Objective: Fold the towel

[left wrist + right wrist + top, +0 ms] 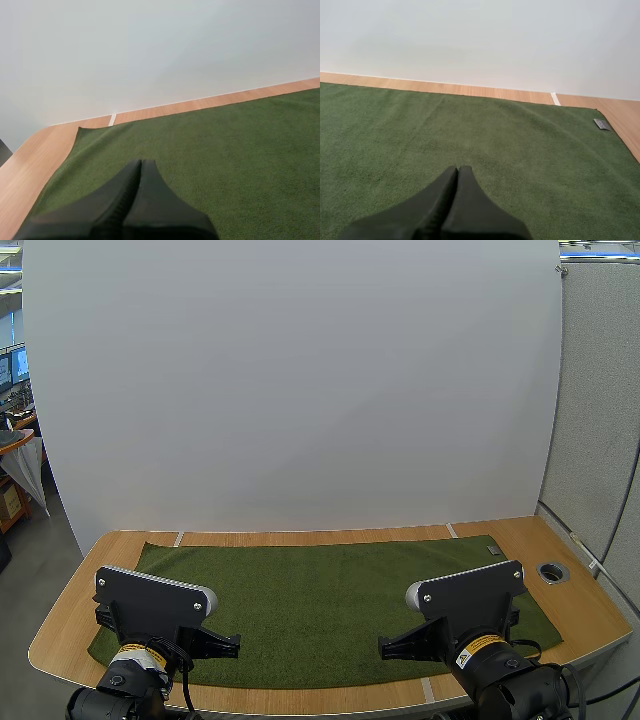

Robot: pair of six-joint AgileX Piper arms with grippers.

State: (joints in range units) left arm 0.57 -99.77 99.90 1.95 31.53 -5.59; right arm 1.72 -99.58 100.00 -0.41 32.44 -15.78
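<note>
A dark green towel (320,600) lies spread flat over most of the wooden table (70,610), with a small grey label (492,551) at its far right corner. My left gripper (140,162) is shut on nothing, its fingers together as one dark wedge above the towel's (215,155) near left part. My right gripper (458,169) is likewise shut on nothing, hovering over the towel's (485,145) near right part; the label (602,124) shows near the far corner there. In the high view both arms sit at the table's near edge.
A white backdrop stands along the table's far edge. A round grommet hole (552,572) sits in the tabletop right of the towel. Bare wood strips border the towel on the left (35,160), far side (445,89) and right.
</note>
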